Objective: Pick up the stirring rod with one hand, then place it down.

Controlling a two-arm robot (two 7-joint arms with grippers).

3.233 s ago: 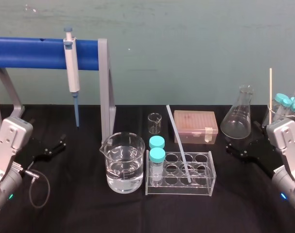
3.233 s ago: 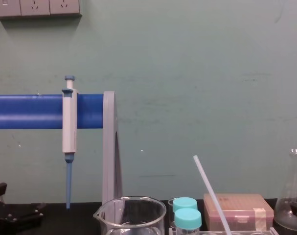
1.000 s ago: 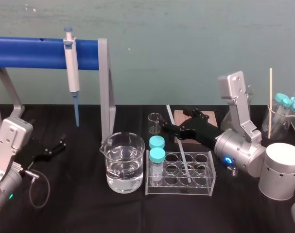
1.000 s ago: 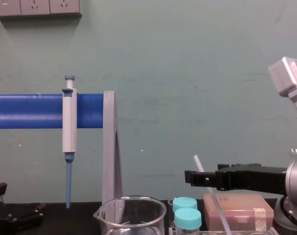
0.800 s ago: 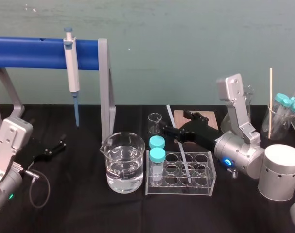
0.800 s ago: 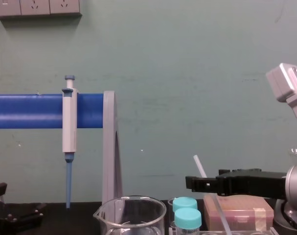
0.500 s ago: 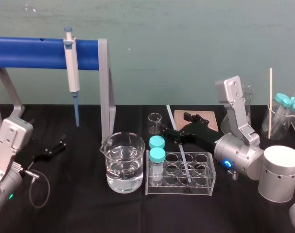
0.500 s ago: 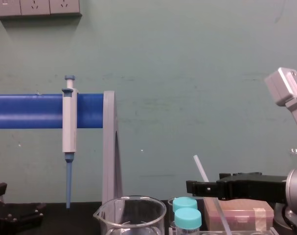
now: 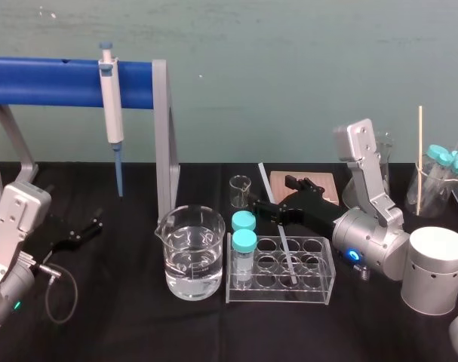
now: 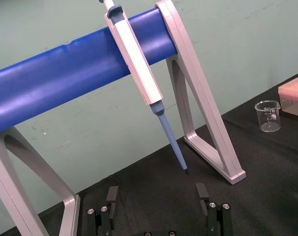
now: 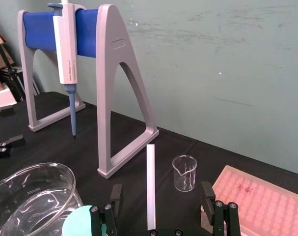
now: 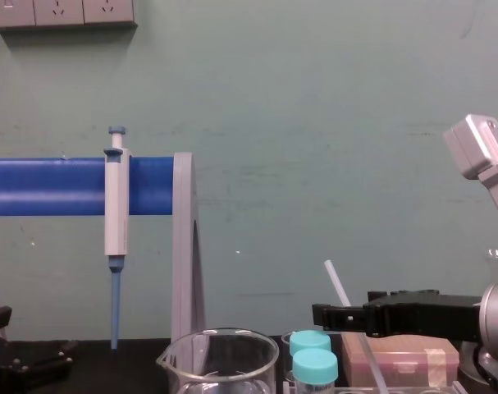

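The stirring rod (image 9: 284, 250) is a thin translucent white stick leaning up and back out of a clear tube rack (image 9: 319, 292). In the chest view the stirring rod (image 12: 334, 278) rises past the black fingers. My right gripper (image 9: 272, 194) reaches in from the right at the rod's upper part. In the right wrist view the stirring rod (image 11: 151, 187) stands between the spread fingers of the right gripper (image 11: 161, 195), apart from both, so the gripper is open. My left gripper (image 9: 84, 228) rests parked at the table's left, with the left gripper (image 10: 156, 194) open on nothing.
A white-and-blue pipette (image 9: 111, 105) hangs on a blue-barred stand (image 9: 165, 136) at the back left. A large beaker of water (image 9: 189, 253) and two teal-capped tubes (image 9: 244, 241) sit left of the rod. A small beaker (image 9: 241, 191) and a pink tip box (image 9: 327, 181) lie behind.
My right arm swung in from its parked spot at the right and, over the last second, lowered slightly around the rod. The rod and left arm have not moved.
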